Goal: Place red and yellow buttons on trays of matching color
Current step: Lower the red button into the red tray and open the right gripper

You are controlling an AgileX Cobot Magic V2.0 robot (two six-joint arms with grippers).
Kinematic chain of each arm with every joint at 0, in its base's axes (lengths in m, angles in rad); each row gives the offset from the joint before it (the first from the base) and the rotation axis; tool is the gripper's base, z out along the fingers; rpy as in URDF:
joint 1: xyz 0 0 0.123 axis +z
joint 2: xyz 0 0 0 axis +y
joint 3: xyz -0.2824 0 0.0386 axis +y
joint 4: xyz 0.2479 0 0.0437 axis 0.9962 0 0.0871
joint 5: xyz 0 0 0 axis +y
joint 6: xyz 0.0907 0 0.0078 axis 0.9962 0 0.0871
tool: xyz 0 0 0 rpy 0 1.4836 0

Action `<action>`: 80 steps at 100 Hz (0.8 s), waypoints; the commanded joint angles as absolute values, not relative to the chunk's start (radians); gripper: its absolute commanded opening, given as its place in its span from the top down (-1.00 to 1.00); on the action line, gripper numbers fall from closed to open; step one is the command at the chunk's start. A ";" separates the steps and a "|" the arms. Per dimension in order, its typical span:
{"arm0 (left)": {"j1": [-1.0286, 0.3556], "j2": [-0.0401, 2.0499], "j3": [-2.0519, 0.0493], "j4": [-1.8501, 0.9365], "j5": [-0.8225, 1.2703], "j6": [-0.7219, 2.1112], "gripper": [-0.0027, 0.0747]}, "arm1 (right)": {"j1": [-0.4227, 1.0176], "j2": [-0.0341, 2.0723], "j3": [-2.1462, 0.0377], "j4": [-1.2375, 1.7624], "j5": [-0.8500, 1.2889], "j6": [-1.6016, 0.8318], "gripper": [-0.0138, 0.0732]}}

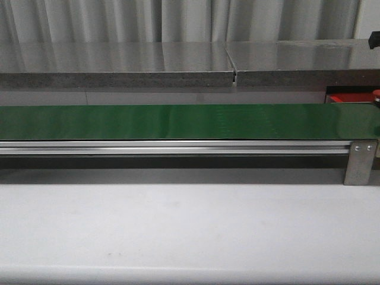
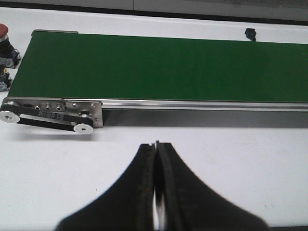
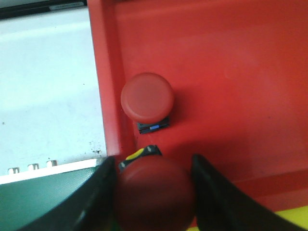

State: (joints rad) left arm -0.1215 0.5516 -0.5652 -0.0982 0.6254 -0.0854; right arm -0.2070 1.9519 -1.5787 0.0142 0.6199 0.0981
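Apparently held red button (image 3: pixel 154 195), above red tray (image 3: pixel 231 72)

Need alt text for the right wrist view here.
The right gripper holds a red button between its fingers above a red tray, where another red button already sits. A green belt and white table lie beside the tray.

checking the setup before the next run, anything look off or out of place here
Nothing looks wrong. The green belt is bare, the left end effector is shut on nothing, and the right end effector holds a red button over the red tray, where another red button already sits.
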 commanded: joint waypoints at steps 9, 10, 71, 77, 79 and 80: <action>-0.122 0.550 -0.591 -0.103 0.556 -0.097 0.98 | -0.213 1.932 -1.609 0.014 0.519 0.101 0.39; -0.122 0.550 -0.591 -0.103 0.556 -0.097 0.98 | -0.213 1.933 -1.609 0.014 0.515 0.101 0.39; -0.122 0.550 -0.591 -0.103 0.556 -0.097 0.98 | -0.224 1.991 -1.609 0.013 0.482 0.101 -0.22; -0.122 0.550 -0.591 -0.103 0.556 -0.097 0.98 | -0.224 1.991 -1.609 0.013 0.481 0.101 -0.50; -0.122 0.550 -0.591 -0.103 0.556 -0.097 0.98 | -0.224 1.991 -1.609 0.013 0.481 0.101 -0.55; -0.122 0.550 -0.591 -0.103 0.556 -0.097 0.98 | -0.224 1.991 -1.609 0.013 0.481 0.101 -0.59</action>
State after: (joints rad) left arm -0.1215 0.5516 -0.5652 -0.0982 0.6254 -0.0854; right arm -0.2191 2.0501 -1.5787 0.0166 0.5362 0.0981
